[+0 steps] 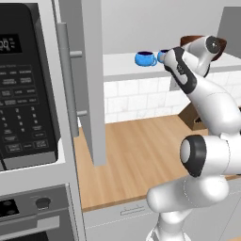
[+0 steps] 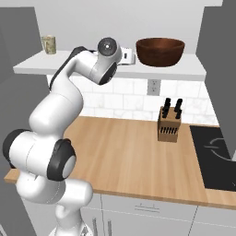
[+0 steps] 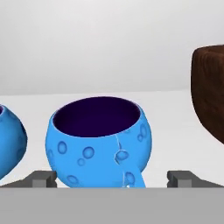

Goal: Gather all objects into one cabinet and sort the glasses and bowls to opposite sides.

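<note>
So your end effector is wide open, fingertips either side of a blue cup on the cabinet shelf; second cup left of it, bowl right, tumbler far left.

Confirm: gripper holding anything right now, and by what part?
Nothing held. The gripper is open, its fingertips either side of a blue cup, not closed on it. The bowl stands apart, to the right.

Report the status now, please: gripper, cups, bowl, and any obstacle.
Gripper open, fingertips either side of a blue cup, not closed on it. Second blue cup beside it, brown bowl opposite. Tumbler far along the shelf. Nothing between jaws and cup.
</note>
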Controlling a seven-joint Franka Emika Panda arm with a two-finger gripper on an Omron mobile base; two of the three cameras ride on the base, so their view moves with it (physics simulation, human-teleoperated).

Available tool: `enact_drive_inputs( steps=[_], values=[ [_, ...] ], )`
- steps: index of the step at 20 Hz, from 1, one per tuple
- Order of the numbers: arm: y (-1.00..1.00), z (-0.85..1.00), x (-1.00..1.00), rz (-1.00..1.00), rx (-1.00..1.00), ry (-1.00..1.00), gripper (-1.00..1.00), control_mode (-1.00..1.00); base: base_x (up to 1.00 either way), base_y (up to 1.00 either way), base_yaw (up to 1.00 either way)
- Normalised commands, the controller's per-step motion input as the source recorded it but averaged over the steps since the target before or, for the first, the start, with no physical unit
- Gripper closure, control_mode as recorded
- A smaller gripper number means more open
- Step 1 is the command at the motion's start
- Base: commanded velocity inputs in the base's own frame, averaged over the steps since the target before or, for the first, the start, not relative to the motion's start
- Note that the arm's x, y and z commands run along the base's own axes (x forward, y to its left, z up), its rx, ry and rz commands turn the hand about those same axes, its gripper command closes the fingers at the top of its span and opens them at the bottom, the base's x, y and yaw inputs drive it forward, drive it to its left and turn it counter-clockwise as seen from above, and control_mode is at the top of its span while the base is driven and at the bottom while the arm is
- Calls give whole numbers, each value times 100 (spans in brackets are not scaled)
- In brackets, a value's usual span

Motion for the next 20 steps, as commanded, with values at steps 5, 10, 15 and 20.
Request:
enact_drive_inputs(
  steps=[5, 10, 15, 20],
  values=[
    [0, -2, 4, 0, 0, 2, -100, -100, 0, 0, 0],
    [4, 0, 6, 0, 0, 2, 100, -100, 0, 0, 0],
    [5, 0, 6, 0, 0, 3, 100, -100, 0, 0, 0],
    [0, 0, 0, 0, 0, 0, 100, -100, 0, 0, 0]
  ],
)
